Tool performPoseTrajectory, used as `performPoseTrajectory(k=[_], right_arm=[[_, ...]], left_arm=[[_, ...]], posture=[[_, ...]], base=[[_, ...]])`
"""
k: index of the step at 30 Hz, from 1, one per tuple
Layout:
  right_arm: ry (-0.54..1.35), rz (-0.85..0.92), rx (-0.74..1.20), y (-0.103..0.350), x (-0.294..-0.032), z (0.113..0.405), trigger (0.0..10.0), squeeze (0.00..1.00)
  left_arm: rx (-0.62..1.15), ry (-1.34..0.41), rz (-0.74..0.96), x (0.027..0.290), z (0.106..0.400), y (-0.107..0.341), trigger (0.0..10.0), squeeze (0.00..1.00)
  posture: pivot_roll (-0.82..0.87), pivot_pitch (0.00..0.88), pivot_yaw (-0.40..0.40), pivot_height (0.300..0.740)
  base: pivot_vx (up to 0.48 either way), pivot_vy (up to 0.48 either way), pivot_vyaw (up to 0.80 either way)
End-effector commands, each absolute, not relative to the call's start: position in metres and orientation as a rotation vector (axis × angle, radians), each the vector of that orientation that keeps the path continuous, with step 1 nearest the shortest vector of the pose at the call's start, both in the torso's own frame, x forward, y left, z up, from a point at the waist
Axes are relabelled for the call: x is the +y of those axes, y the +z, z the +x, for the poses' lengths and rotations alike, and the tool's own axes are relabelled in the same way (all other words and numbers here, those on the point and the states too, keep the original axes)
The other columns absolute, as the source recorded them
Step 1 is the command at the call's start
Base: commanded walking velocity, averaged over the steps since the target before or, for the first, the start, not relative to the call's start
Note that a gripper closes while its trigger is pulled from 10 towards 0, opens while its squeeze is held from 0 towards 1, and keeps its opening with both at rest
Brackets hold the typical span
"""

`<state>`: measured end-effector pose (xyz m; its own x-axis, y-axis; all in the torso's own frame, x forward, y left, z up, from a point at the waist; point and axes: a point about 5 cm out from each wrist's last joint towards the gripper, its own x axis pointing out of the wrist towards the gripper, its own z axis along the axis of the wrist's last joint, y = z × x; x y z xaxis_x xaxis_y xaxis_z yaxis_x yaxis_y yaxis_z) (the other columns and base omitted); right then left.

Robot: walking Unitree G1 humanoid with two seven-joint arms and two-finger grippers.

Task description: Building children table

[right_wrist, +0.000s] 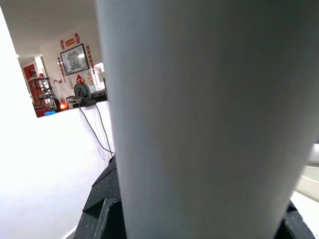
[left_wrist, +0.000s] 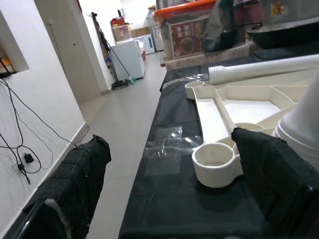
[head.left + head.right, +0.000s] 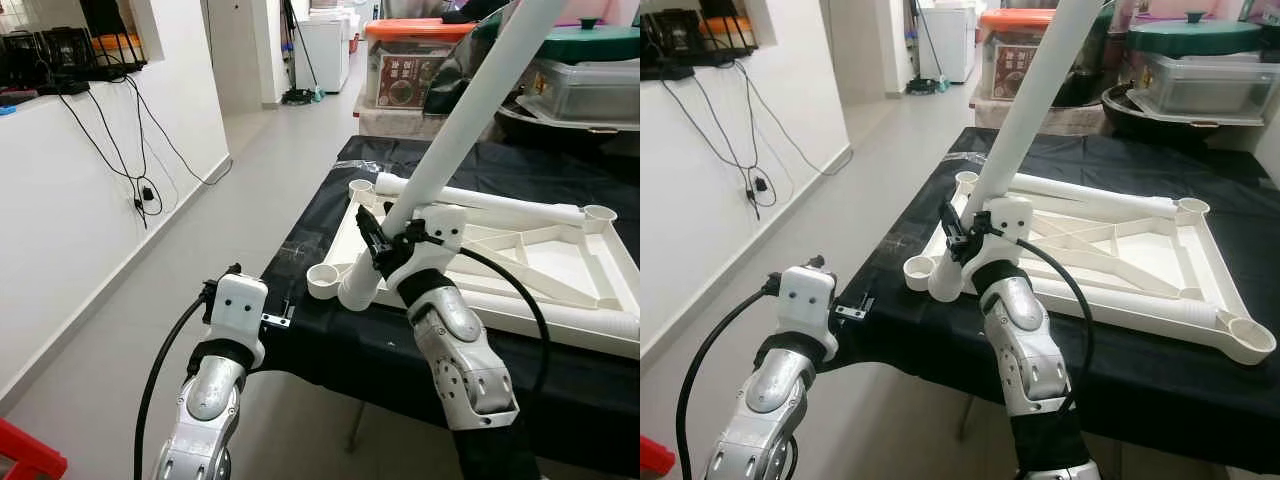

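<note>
Nearest the robot, the left hand (image 3: 283, 318) hovers at the near edge of the worktop (image 3: 330, 350), its fingers (image 2: 75, 184) spread wide and holding nothing, with the near corner socket (image 2: 213, 158) just ahead of it.

A little farther in, the right hand (image 3: 385, 238) is clenched around a long white table leg (image 3: 470, 110) close to its lower end. The leg slants up and to the right, and its foot hangs near that corner socket (image 3: 322, 280), in the air above the frame rather than seated in it.

The step in hand looks like fitting this leg into the upturned tabletop (image 3: 560, 270). The next move probably calls for bringing the leg upright, lining its end over the socket and pressing down, perhaps with the free hand steadying the frame.

Beyond, the tabletop lies underside up on the black cloth, another leg (image 3: 480, 198) lying along its far rim. Storage boxes (image 3: 410, 65) stand behind.
</note>
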<state>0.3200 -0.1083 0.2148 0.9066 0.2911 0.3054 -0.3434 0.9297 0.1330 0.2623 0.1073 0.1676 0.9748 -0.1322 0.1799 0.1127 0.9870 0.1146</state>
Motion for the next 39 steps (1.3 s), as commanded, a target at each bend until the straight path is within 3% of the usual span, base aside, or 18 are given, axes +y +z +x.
performPoseTrajectory(k=[1,39], right_arm=[[0.354,0.195,-0.312,0.2217,-0.1036,0.3187,10.0,0.00],[0.359,0.194,-0.322,0.2243,-0.1036,0.3213,10.0,0.00]], left_arm=[[-0.178,-0.111,0.112,0.1086,0.2611,0.1661,10.0,0.00],[-0.153,-0.088,0.086,0.1105,0.2595,0.1606,10.0,0.00]], posture=[[0.02,0.000,-0.015,0.740],[0.02,0.000,-0.023,0.740]], base=[[0.262,0.000,0.00],[0.243,0.000,0.00]])
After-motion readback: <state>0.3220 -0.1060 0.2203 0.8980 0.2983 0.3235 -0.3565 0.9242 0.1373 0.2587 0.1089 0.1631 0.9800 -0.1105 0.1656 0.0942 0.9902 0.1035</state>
